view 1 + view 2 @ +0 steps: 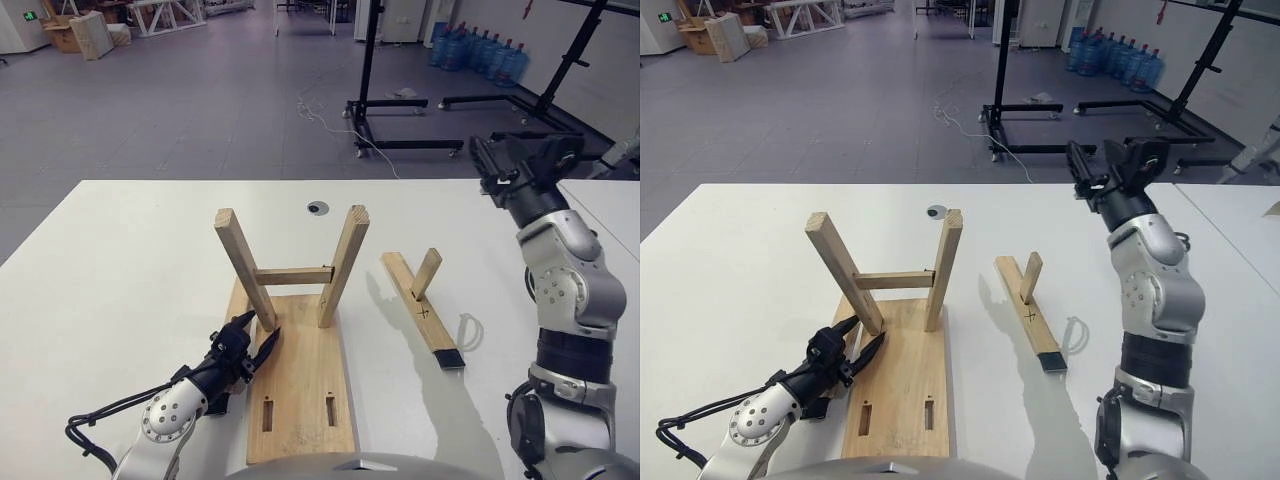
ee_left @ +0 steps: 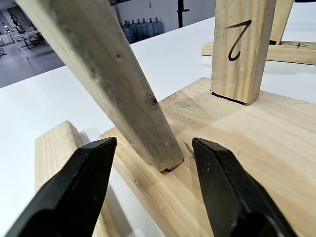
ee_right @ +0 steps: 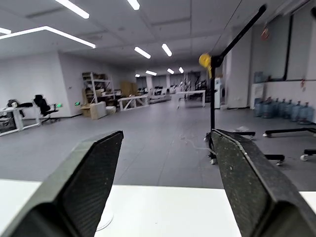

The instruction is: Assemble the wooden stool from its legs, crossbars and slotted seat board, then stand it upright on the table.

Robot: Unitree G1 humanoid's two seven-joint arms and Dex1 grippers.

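Left gripper (image 1: 258,333): jaws wide, straddling leg (image 1: 244,265) base.
Right gripper (image 3: 167,133): jaws wide, empty.
Risk: a crooked squeeze could unseat the leg.

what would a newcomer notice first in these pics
Mid-table, two legs joined by a crossbar stand up from the far end of the flat-lying seat board. The left gripper sits open around the base of the left-hand leg; the right gripper is held high and open at the far right. A loose leg piece lies right of the board.
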